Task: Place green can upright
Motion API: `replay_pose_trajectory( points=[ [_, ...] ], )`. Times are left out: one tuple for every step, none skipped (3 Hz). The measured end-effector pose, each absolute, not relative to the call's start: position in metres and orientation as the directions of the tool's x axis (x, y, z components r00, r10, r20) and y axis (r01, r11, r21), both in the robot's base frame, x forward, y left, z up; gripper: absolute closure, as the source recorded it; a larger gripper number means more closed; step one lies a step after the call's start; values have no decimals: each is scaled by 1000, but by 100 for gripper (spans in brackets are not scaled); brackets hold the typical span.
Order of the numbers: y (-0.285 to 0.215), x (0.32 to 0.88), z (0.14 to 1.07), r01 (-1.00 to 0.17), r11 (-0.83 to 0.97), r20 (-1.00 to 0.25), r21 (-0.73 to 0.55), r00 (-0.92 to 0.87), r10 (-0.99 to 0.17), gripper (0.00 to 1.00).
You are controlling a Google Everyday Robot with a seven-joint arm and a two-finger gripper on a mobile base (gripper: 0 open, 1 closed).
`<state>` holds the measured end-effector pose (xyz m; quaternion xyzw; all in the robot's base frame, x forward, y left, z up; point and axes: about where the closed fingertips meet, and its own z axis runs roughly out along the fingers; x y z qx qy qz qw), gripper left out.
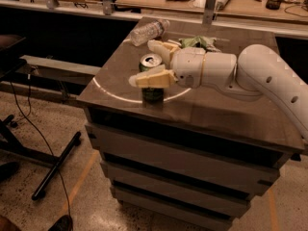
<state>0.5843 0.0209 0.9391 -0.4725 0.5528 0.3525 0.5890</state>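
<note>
We see a small green aluminium drink can (150,61) with a silver lid and pull tab standing upright near the front left of a dark, dull-sheened metal bench (216,114) with stacked drawers below. The can's base rests on the bench top, just inside a thin pale ring marked on the surface.

A white, smooth-shelled robot arm (269,76) reaches in from the right. Its cream-coloured two-finger gripper (140,62) sits around the can, one finger crossing in front of the green body and the other behind the rim. The jaws look spread, with the far finger standing slightly clear of the can, so we judge the grip to be let go rather than clamped.

Behind the gripper, a clear crinkled plastic bottle (149,31) lies on its side, and a crumpled green-and-white foil snack bag (199,42) sits beside it.

We judge the placing to be all but done. The next move calls for drawing the gripper back to the right, level and slow, without either finger clipping the light, thin-walled can and tipping it.
</note>
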Motion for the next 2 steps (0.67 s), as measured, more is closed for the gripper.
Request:
replay_pose_trajectory(
  points=[
    [32,579,926,-950,277,-987,-145,120,-106,0],
    [31,579,917,-957,265,-987,-117,83,-137,0]
  ],
)
